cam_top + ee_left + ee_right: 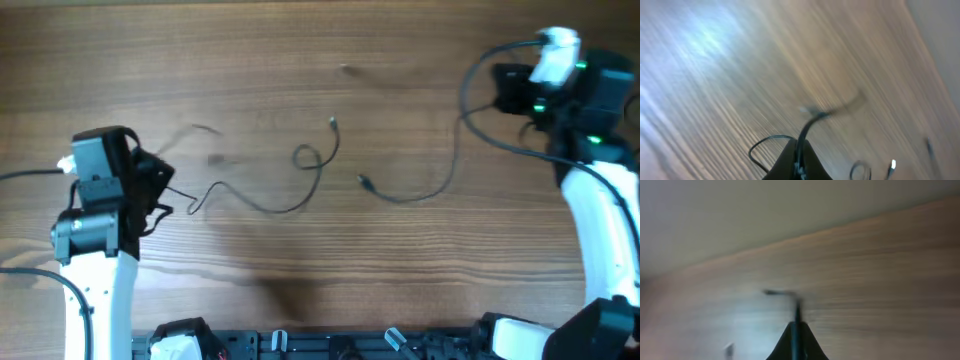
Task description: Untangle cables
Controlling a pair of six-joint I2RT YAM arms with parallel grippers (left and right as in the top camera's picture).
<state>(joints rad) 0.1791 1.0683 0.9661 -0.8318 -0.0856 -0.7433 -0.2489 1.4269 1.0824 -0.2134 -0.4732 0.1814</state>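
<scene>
Overhead first: two cables are lying on the wood-grain tabletop [250, 60], and they're looking pretty much separated. The left cord [270, 208] is running straight out ahead of the left gripper [160, 195], its long axis pointing away from those jaws toward the middle. Near its far end it's curling into one small loop [306, 157]. The right cord [420, 195] is arcing away from the right gripper [505, 92] and ending just short of the left cord, not crossing it as far as I can tell.

Left wrist (blurry as heck): the left gripper's [797, 160] jaws are pinching fully shut on the left cord [812, 120], which is rising out of them thin, limp and matte black. The loop [859, 171] is showing off to the side.

Right wrist, also smeared: the right gripper [796, 340] is clamping its jaws closed on the right cord [797, 312], with a short stub bending sideways above.

My guess: that loop is the only kink remaining. It's sitting somewhat nearer the left jaws, in line with their cord, so pulling along that axis is looking like the move.
</scene>
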